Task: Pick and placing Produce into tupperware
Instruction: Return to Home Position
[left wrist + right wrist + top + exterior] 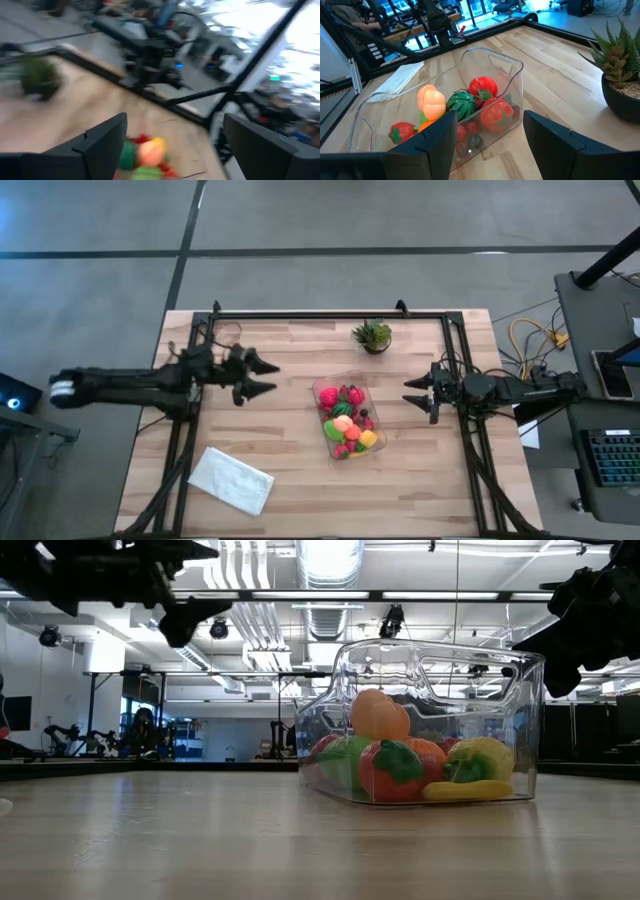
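White cloth front-left, unused. Left gripper hovers left of tupperware, jaws spread, empty; likely parked clear because no loose produce shows on the table. Produce heaped inside tupperware, mid-table. Potted plant just behind. Right gripper right of tupperware, jaws spread, empty. Light wood top; open lab with racks beyond

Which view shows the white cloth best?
High view: the whole white cloth lies uncovered on the left arm's side of the table. Right wrist view shows it only at a slant, beyond the tupperware. I can't make it out in the low or left wrist views.
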Motion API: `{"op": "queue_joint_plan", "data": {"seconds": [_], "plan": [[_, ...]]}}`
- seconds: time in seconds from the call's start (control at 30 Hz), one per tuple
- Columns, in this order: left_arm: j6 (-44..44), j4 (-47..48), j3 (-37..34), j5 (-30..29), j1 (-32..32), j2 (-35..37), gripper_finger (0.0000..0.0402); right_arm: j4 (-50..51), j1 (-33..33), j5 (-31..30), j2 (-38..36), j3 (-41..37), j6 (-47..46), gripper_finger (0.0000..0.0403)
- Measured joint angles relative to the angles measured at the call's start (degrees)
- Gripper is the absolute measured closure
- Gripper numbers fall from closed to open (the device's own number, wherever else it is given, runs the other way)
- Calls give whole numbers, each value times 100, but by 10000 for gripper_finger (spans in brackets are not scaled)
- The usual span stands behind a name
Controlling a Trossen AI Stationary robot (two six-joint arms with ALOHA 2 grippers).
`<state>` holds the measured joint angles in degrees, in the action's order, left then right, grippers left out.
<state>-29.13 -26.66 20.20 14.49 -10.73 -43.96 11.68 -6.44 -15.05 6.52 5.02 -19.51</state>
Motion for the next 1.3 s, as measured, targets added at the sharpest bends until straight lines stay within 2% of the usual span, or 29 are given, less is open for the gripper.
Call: {"op": "queue_joint_plan", "data": {"seconds": [0.1,0.27,0.47,0.67,0.9,1.13,1.3], "plan": [[192,1024,131,38,-389,775,87,2,0,0,0,0,-2,183],[231,1170,-111,-349,-378,1582,87,2,0,0,0,0,-2,183],[-55,974,-527,-727,212,1545,87,2,0,0,0,0,0,183],[507,854,-674,-1683,873,1514,87,0,-1,0,0,0,-2,183],[468,726,-1236,-1765,948,1926,87,1,-1,0,0,0,-1,183],[550,775,-1886,-1759,948,2673,87,2,-1,0,0,1,-2,183],[560,1382,-1969,-1774,883,3158,87,1,0,0,0,0,-1,183]]}}
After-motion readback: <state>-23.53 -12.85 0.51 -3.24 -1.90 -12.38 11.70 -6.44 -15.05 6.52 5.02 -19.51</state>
